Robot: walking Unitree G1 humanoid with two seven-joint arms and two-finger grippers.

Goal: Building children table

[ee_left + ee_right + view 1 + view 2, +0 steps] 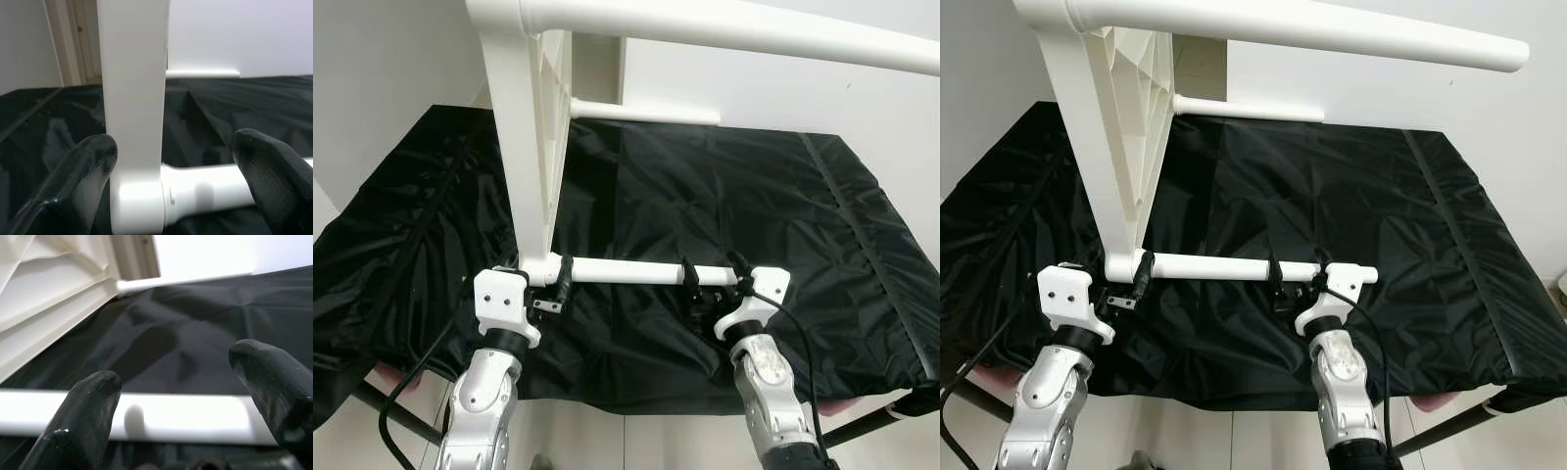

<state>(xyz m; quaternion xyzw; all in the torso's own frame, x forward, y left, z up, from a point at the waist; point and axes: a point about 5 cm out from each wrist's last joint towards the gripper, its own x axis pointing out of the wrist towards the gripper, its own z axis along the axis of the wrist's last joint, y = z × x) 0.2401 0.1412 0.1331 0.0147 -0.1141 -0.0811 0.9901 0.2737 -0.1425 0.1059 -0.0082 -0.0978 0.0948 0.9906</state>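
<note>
Nearest, two silver arms rising from below, one to each side of the white table leg (pixel 626 271) lying crosswise above the black cloth (pixel 724 196). Left gripper (pixel 171 171) at the leg's left end, where it joins the upright white tabletop (pixel 530 147); fingers (pixel 83 176) spread wide, one to each side of the joint, not visibly pressing on it. Right gripper (pixel 181 396) at the leg's right end, fingers (pixel 83 416) likewise parted, reaching across the tube side by side; actual contact cannot be told from the wrist view. Neither gripper clamped on anything.

Beyond the leg, tabletop standing on edge, ribbed underside facing right, rising up from the leg's left end. From the tabletop's upper corner, a second leg (pixel 734 29) running out to the right, well above the near leg. Farther back, a third leg (pixel 646 112) sticking out to the right from the tabletop's far lower corner, just over the back edge of the cloth.

Under the leg and all around, black cloth, wrinkled and glossy, draped over a low frame, with dark tubes (pixel 871 423) showing below its front corners. Behind everything, pale wall (pixel 803 88).
</note>
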